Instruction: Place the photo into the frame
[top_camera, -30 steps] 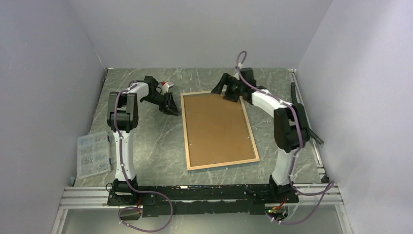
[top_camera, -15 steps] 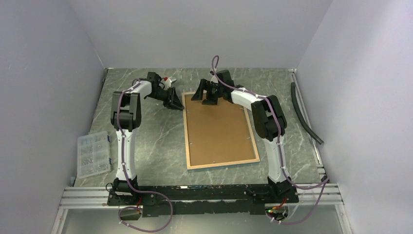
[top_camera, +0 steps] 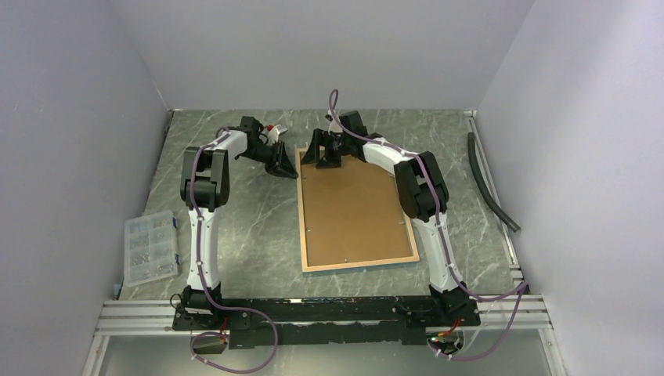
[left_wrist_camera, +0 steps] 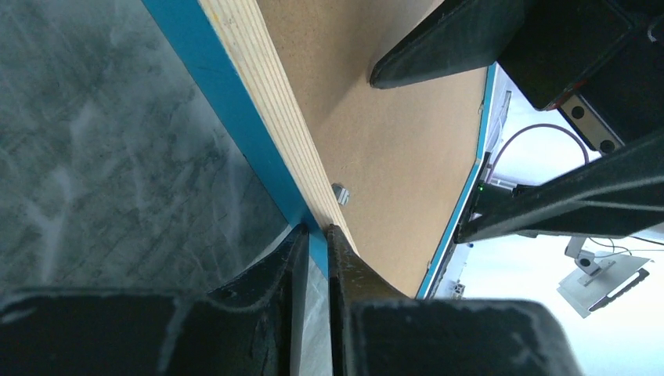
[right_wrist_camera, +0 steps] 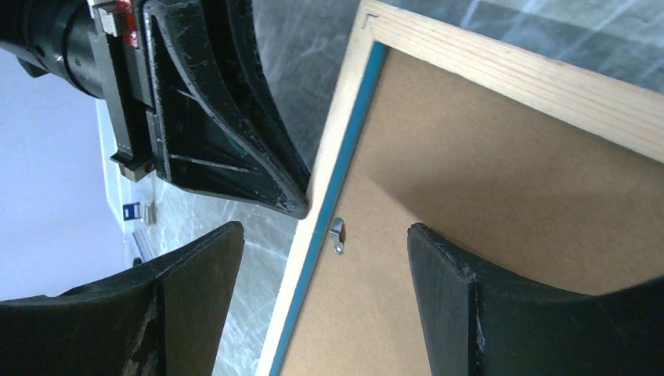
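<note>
Both arms reach toward the far edge of the counter (top_camera: 250,227). The left gripper (top_camera: 285,169) points down and to the right, its jaws all but together. The right gripper (top_camera: 319,160) faces it from close by, jaws spread wide.

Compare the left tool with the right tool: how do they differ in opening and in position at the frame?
Opening: the left tool has its fingers almost together; the right tool is spread wide. Position: the left tool has its tips at the outer left rim of the frame; the right tool is over the brown backing, straddling a small metal clip. Both are black and sit near the frame's far left corner.
</note>
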Robot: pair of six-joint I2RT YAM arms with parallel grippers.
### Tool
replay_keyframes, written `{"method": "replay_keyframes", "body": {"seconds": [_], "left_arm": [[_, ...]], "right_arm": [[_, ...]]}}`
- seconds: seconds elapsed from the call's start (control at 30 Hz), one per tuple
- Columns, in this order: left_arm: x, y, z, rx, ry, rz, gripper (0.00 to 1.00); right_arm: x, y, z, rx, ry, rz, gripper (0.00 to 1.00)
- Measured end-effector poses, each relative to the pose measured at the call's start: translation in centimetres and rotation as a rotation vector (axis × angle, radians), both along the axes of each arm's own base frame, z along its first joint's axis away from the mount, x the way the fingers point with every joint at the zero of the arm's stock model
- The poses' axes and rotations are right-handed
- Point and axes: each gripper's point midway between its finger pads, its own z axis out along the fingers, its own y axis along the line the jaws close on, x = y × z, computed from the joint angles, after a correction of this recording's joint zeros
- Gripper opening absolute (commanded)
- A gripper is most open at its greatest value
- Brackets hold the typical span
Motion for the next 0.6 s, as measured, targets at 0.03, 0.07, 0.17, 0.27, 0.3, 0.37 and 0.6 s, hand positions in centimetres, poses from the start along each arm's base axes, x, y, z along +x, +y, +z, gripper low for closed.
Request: {"method": "replay_keyframes", "body": {"seconds": [0.03, 0.07, 0.17, 0.27, 0.3, 0.37, 0.6], "left_arm": [[0.0, 0.0, 0.0, -0.001, 0.0, 0.0, 0.17], [0.0, 0.0, 0.0, -0.001, 0.001, 0.0, 0.17], [-0.1, 0.0, -0.1, -0.002, 0.0, -0.001, 0.16], [-0.1, -0.1, 0.0, -0.006, -0.007, -0.002, 0.16], [-0.1, -0.1, 0.0, -0.006, -0.009, -0.002, 0.15], [-0.1, -0.1, 0.0, -0.006, -0.009, -0.002, 0.15], [-0.2, -0.1, 0.0, -0.006, -0.012, -0.002, 0.14]], "right_arm": [[0.0, 0.1, 0.1, -0.001, -0.004, 0.009, 0.8], [-0.1, 0.3, 0.1, -0.001, -0.006, 0.023, 0.8], [-0.8, 1.0, -0.2, 0.002, -0.001, 0.057, 0.79], [-1.2, 1.6, -0.1, 0.005, -0.002, 0.087, 0.79], [-1.3, 1.9, -0.2, 0.003, -0.003, 0.095, 0.79], [-1.6, 2.4, -0.2, 0.0, -0.006, 0.11, 0.79], [-2.7, 3.4, -0.3, -0.005, 0.0, 0.138, 0.78]]}}
